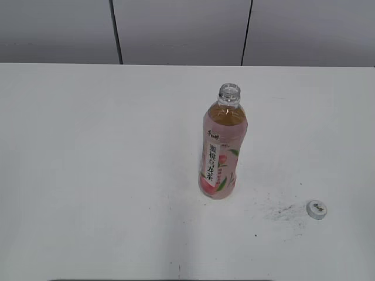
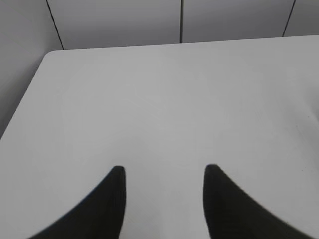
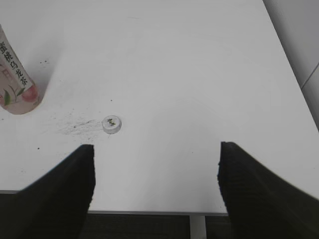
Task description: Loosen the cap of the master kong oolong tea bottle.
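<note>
The master kong oolong tea bottle (image 1: 221, 146) stands upright near the middle of the white table, its neck open with no cap on it. Its lower part shows at the left edge of the right wrist view (image 3: 15, 79). The cap (image 1: 317, 209) lies flat on the table to the bottle's front right; it also shows in the right wrist view (image 3: 112, 124). My right gripper (image 3: 156, 149) is open and empty above the table's front edge, back from the cap. My left gripper (image 2: 165, 170) is open and empty over bare table. Neither gripper shows in the exterior view.
A dark smudge (image 1: 284, 212) marks the table (image 1: 88, 175) just left of the cap. A grey panelled wall (image 1: 176, 29) runs behind the table. The table's front edge (image 3: 149, 211) lies under my right gripper.
</note>
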Motion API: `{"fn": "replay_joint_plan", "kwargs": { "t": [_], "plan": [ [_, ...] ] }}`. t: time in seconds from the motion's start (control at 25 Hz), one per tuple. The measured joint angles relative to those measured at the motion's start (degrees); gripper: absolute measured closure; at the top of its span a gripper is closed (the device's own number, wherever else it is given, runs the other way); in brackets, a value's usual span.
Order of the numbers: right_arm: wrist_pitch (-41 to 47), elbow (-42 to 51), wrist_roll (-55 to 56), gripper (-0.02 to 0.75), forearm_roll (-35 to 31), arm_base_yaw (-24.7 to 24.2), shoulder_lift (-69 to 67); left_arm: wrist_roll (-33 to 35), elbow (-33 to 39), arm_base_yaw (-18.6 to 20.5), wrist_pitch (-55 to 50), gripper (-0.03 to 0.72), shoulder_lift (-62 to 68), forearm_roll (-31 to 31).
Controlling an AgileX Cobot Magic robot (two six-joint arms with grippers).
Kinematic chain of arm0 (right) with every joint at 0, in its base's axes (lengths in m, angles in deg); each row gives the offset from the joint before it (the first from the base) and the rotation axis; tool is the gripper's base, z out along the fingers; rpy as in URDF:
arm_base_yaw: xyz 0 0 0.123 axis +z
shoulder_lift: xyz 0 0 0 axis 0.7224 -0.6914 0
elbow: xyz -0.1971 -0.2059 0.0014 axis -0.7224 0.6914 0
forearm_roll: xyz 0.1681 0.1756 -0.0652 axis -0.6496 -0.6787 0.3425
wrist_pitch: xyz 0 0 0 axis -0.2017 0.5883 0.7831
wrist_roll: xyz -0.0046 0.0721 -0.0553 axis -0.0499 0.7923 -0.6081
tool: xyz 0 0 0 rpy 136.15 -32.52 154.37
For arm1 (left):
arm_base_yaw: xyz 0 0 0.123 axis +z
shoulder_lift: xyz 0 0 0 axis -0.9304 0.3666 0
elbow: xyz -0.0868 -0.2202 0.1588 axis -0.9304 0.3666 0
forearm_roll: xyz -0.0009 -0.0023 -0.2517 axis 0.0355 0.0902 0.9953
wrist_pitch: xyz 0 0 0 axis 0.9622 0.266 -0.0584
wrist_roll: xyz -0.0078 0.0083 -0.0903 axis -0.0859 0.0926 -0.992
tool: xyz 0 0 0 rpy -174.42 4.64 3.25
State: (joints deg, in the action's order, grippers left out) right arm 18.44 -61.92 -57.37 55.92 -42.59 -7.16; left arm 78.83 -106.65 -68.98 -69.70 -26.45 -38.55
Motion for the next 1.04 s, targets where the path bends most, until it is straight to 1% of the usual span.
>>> {"fn": "replay_joint_plan", "kwargs": {
  "t": [0.24,0.48,0.76,1.04],
  "plan": [
    [0.0,0.0,0.0,0.159,0.0,0.0,0.0,0.0,0.0,0.0,0.0,0.399,0.0,2.26],
    [0.0,0.0,0.0,0.159,0.04,0.0,0.0,0.0,0.0,0.0,0.0,0.401,0.0,2.39],
    [0.0,0.0,0.0,0.159,-0.01,0.0,0.0,0.0,0.0,0.0,0.0,0.438,0.0,2.39],
    [0.0,0.0,0.06,0.159,-0.06,-0.04,0.0,0.0,0.0,0.0,0.0,0.443,0.0,2.4]
  ]
}}
